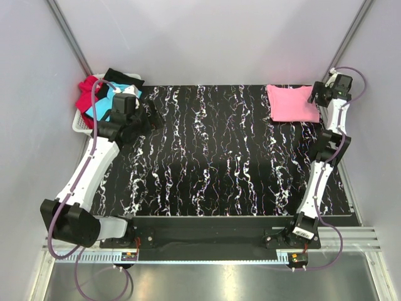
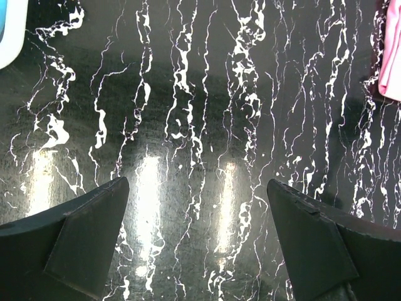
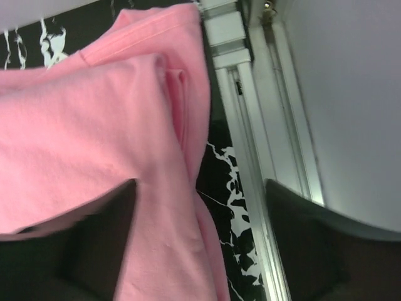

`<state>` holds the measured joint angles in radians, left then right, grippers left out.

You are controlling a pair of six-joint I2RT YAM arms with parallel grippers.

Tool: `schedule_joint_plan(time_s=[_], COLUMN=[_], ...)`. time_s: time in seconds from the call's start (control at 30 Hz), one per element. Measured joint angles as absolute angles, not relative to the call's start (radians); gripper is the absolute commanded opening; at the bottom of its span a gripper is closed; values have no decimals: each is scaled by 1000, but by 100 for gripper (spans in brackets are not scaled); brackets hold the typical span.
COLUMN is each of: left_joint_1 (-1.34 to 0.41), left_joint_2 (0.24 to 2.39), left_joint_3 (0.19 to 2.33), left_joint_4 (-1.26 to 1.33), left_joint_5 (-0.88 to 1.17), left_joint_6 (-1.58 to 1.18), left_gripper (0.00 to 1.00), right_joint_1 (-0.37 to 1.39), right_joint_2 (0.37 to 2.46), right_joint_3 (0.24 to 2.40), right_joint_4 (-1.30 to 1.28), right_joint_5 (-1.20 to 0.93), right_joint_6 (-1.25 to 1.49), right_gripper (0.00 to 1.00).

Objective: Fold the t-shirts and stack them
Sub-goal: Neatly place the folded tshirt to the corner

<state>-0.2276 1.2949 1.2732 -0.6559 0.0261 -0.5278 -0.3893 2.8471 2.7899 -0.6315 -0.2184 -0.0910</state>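
The folded pink t-shirt (image 1: 292,103) lies flat at the table's far right; it fills about the left half of the right wrist view (image 3: 94,138) and shows at the left wrist view's right edge (image 2: 392,50). My right gripper (image 1: 318,94) hangs open over its right edge, holding nothing. The red (image 1: 86,94), turquoise (image 1: 103,106) and black (image 1: 122,78) t-shirts sit bunched in the white basket (image 1: 81,125) at the far left. My left gripper (image 1: 150,116) is open and empty over the bare table just right of the basket.
The black marbled table top (image 1: 213,157) spans the middle. A metal frame rail (image 3: 250,125) runs along the table's right edge beside the pink shirt. The basket's corner shows in the left wrist view (image 2: 9,31).
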Motion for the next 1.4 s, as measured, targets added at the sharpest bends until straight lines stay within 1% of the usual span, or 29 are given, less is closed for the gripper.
schedule_joint_plan(time_s=[0.13, 0.23, 0.37, 0.5, 0.57, 0.63, 0.73, 0.83, 0.9, 1.0, 1.2, 1.4], left_joint_1=[-228, -228, -228, -228, -227, -228, -227, -227, -227, -226, -224, -224], left_joint_2=[1281, 1253, 1198, 1133, 1114, 1100, 1079, 1057, 1047, 1037, 1050, 1062], left_joint_3=[1273, 1273, 1262, 1214, 1195, 1176, 1144, 1101, 1073, 1032, 1021, 1026], left_joint_4=[-657, -657, -648, -633, -632, -630, -627, -619, -619, -611, -595, -577], left_joint_5=[27, 26, 21, 20, 19, 14, 1, -13, -16, -23, -35, -51], left_joint_6=[-527, -516, -499, -477, -467, -462, -464, -490, -507, -532, -562, -569], left_gripper=[99, 99, 99, 99, 99, 99, 99, 99, 99, 99, 99, 99], right_joint_1=[-403, -407, -402, -369, -305, -209, -41, 16, 1, -31, -42, -41], right_joint_2=[2797, 2665, 2355, 2009, 1850, 1760, 1732, 1733, 1733, 1730, 1734, 1797], right_joint_3=[2762, 2664, 2420, 2104, 1894, 1740, 1560, 1423, 1384, 1385, 1488, 1589], right_joint_4=[-657, -690, -694, -574, -484, -446, -423, -451, -467, -466, -462, -437], right_joint_5=[-204, -215, -320, -459, -460, -435, -395, -342, -299, -242, -168, -129], right_joint_6=[-94, -77, -6, 132, 179, 202, 240, 281, 289, 290, 292, 291], right_gripper=[100, 100, 100, 100, 100, 100, 100, 100, 100, 100, 100, 100])
